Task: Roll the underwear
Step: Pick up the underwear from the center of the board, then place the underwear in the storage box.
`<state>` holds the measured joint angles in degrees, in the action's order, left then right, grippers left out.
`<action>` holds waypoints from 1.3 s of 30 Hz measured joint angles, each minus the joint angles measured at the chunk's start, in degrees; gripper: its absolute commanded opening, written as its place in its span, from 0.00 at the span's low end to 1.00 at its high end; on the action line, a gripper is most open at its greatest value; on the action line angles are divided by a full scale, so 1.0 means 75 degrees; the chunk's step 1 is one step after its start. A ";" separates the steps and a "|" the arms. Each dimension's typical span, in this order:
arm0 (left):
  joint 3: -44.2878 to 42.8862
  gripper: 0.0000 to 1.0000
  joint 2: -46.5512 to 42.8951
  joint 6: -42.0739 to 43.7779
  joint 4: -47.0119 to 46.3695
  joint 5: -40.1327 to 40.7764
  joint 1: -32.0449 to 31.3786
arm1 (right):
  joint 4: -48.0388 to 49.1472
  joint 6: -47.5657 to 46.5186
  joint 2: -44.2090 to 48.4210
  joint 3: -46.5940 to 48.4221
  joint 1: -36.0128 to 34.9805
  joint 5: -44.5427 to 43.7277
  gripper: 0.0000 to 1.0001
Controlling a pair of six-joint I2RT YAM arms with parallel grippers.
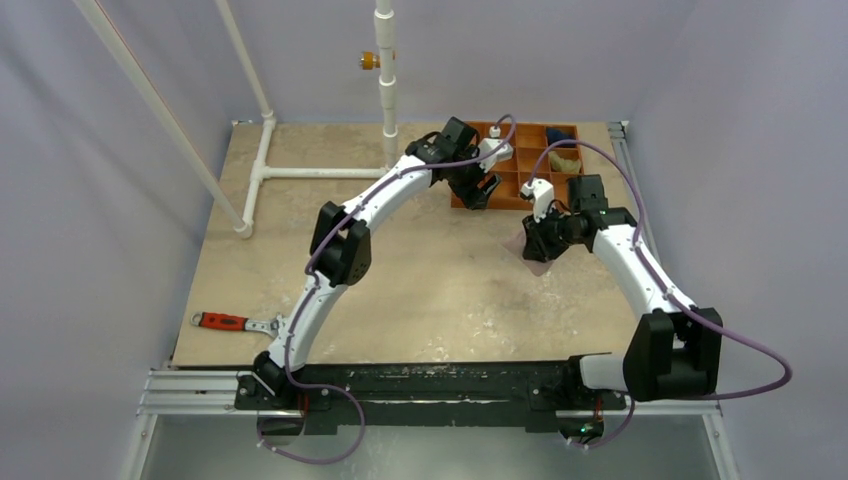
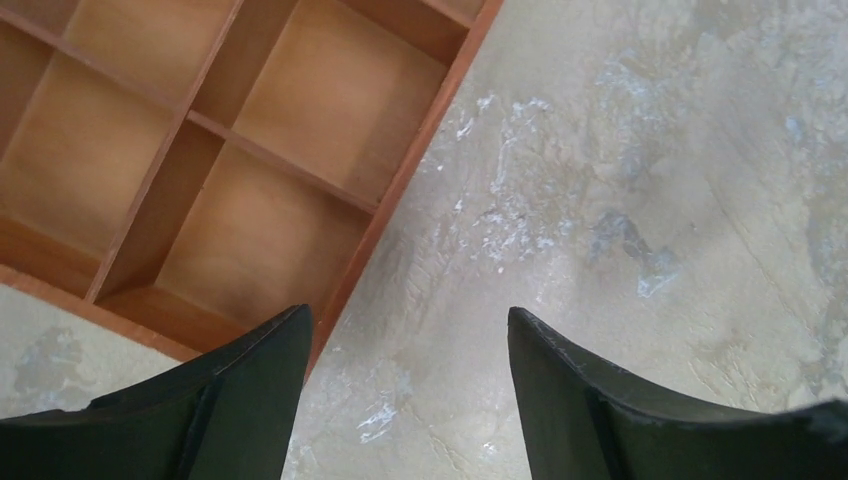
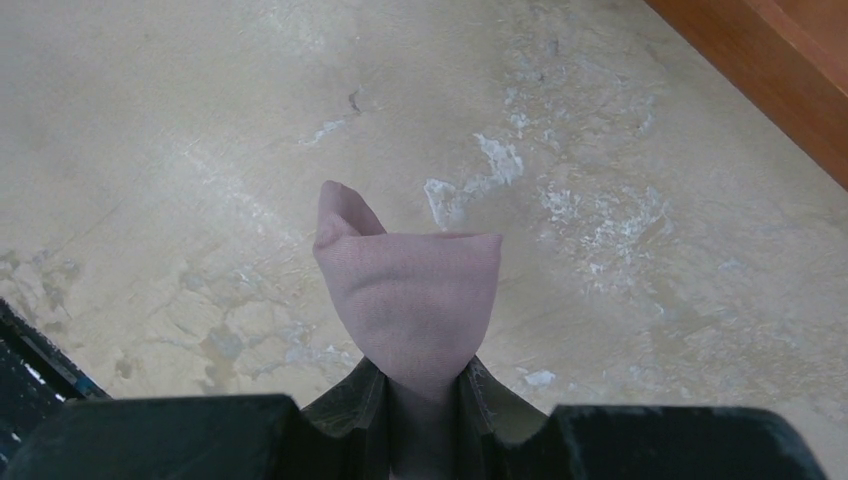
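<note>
my right gripper (image 3: 420,405) pinches the pink underwear (image 3: 410,290), all bunched up over the table (image 3: 200,120) near the tray (image 2: 395,200). my left gripper (image 2: 408,400) is wide open, holding nothing. i think the neat roll is not done yet.

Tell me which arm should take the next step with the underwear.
Right. The right end effector is shut on the underwear, pinching the pink cloth over the table. The left end effector is open and empty, by the tray corner, away from the cloth.
</note>
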<state>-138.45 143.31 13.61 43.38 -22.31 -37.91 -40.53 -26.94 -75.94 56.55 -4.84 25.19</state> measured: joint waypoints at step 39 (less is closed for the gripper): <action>0.0306 0.98 0.0478 -0.3937 -0.0682 -0.0664 0.0959 | -0.0020 -0.0096 0.0111 -0.0207 0.0256 0.0723 0.00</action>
<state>-136.16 146.89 -15.92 38.26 -27.29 -30.72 -40.69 -27.66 -75.11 55.00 -2.92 30.61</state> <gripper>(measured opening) 0.983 0.197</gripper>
